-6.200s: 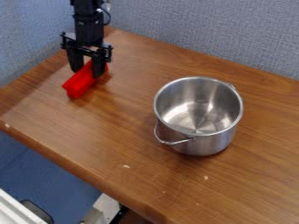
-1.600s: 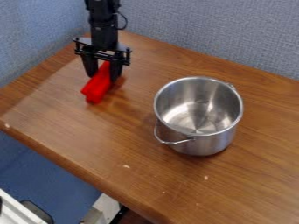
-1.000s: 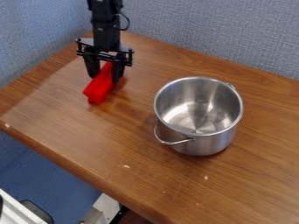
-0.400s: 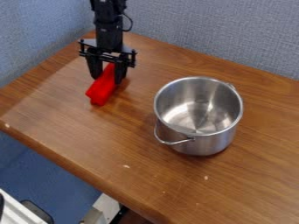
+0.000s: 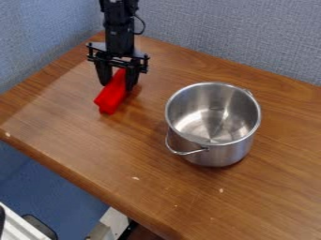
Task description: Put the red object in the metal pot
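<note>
A bright red block (image 5: 114,93) hangs tilted, its upper end pinched in my black gripper (image 5: 119,74), which is shut on it. The block's lower end is close to the wooden table (image 5: 75,122), left of centre; whether it touches the wood I cannot tell. The shiny metal pot (image 5: 215,123) stands upright and empty on the right half of the table, its thin wire handle lying against the near wall. The gripper and block are to the left of the pot and slightly farther back, apart from its rim.
The wooden table's front edge runs diagonally from the left down to the bottom centre. A blue-grey wall stands behind. Blue floor and a white object lie below the table at the lower left.
The gripper has carried the red block steadily rightward toward the pot, still shut on it. The pot has stayed in place.
</note>
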You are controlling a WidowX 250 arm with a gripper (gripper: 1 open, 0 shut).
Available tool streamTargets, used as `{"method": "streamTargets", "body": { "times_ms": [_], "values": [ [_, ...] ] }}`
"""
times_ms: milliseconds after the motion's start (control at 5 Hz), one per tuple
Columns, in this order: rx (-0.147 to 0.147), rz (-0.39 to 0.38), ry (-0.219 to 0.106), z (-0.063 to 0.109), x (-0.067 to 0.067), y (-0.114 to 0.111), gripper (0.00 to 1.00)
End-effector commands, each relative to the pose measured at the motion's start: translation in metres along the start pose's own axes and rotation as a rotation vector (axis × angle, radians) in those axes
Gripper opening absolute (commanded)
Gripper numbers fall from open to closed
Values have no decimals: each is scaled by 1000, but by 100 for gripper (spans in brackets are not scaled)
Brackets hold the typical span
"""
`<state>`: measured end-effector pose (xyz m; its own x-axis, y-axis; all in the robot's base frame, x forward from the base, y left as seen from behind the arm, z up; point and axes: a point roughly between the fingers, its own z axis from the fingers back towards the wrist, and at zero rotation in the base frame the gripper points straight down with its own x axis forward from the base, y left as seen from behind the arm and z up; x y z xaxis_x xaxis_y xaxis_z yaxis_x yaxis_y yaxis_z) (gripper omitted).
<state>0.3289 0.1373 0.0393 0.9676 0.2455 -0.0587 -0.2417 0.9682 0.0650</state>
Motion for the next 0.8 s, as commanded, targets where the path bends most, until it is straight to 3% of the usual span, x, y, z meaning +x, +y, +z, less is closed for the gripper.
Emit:
{"method": "streamTargets", "body": {
  "times_ms": [0,600],
  "values": [
    [4,-13,-53,20,2,-6,0],
    [-3,-25,-62,27,1,-11,0]
  ]
}}
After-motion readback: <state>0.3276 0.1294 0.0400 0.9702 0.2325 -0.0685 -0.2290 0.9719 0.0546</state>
